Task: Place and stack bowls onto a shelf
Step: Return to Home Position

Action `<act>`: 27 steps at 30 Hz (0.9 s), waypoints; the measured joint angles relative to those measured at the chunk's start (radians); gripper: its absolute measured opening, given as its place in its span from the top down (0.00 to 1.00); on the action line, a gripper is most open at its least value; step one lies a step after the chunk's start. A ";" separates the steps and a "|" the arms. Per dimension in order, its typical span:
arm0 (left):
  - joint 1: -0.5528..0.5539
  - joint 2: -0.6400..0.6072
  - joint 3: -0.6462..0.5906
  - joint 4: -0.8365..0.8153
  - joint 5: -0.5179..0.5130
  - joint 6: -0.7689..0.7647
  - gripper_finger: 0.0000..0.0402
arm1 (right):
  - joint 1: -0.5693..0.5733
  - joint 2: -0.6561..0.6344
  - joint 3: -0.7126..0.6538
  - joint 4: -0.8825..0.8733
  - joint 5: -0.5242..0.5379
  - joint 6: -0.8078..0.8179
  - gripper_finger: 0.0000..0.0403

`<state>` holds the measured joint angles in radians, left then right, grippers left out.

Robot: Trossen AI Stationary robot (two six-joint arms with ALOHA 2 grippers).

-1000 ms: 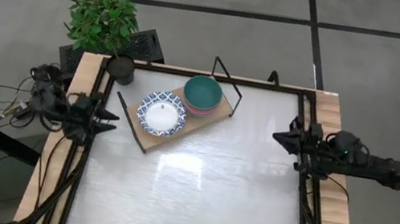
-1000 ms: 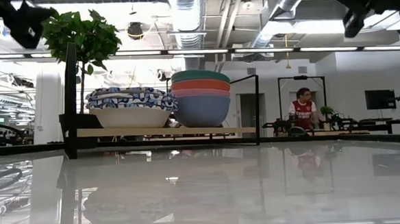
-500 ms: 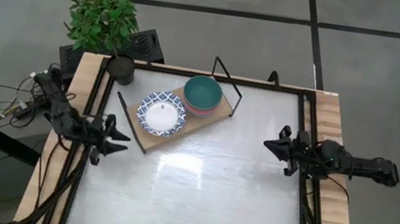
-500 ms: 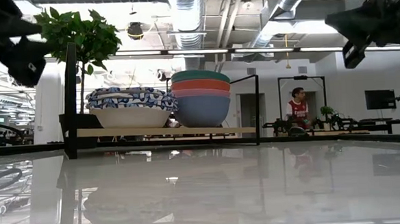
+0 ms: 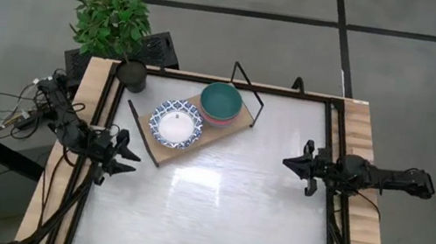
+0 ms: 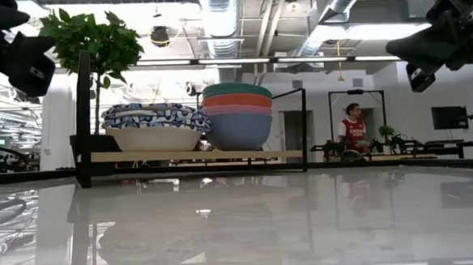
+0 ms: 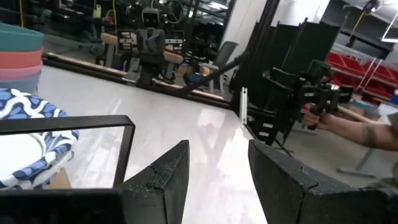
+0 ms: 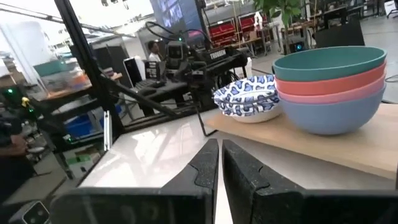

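Shifted inward over the counter [image 5: 212, 210] edges since a second ago: left arm [image 5: 82, 137] and right arm [image 5: 360, 174]. Left jaws parted, empty; right jaws pressed together, empty. Patterned bowls [image 5: 177, 124] and teal-topped stack [image 5: 221, 100] side by side on shelf [image 5: 213, 133]. No bowl seen off shelf; stacking judged complete, only arm retreat outstanding.

Your pale tabletop [image 5: 211, 218] is glossy enough to mirror the ceiling lights. At upper centre of the high view, the shelf [image 8: 348, 146] is matt light wood on thin black metal wire legs [image 6: 304, 125]. The 4 plain bowls [image 8: 329, 112] look smooth and matt, like plastic. The patterned bowls [image 8: 249, 99] carry a faint sheen. The fingers [image 7: 161, 180] of the left gripper [image 7: 219, 146] and of the right gripper [image 8: 220, 143] are dark, grainy, matt plastic.
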<state>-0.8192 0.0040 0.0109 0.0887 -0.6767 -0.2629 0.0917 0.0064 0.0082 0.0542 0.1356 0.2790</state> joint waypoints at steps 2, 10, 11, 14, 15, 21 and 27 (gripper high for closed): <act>0.000 0.000 0.000 -0.001 -0.001 0.016 0.62 | -0.002 0.001 0.000 -0.005 -0.001 -0.003 0.88; 0.000 0.000 -0.001 0.000 -0.015 0.084 0.62 | -0.002 0.007 -0.001 -0.010 -0.003 -0.018 0.88; 0.000 0.000 -0.001 0.000 -0.021 0.087 0.62 | -0.002 0.007 -0.001 -0.011 -0.003 -0.018 0.88; 0.000 0.000 -0.001 0.000 -0.028 0.082 0.62 | -0.002 0.007 -0.001 -0.012 -0.003 -0.018 0.88; 0.000 0.000 -0.001 0.000 -0.027 0.075 0.62 | -0.002 0.007 -0.001 -0.013 -0.003 -0.018 0.88; 0.000 0.000 -0.001 0.000 -0.027 0.073 0.62 | -0.002 0.007 -0.001 -0.014 -0.003 -0.018 0.88; 0.000 0.000 -0.002 0.000 -0.027 0.075 0.62 | -0.002 0.007 -0.002 -0.015 -0.003 -0.017 0.88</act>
<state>-0.8192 0.0044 0.0093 0.0883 -0.7036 -0.1879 0.0902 0.0135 0.0067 0.0389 0.1326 0.2619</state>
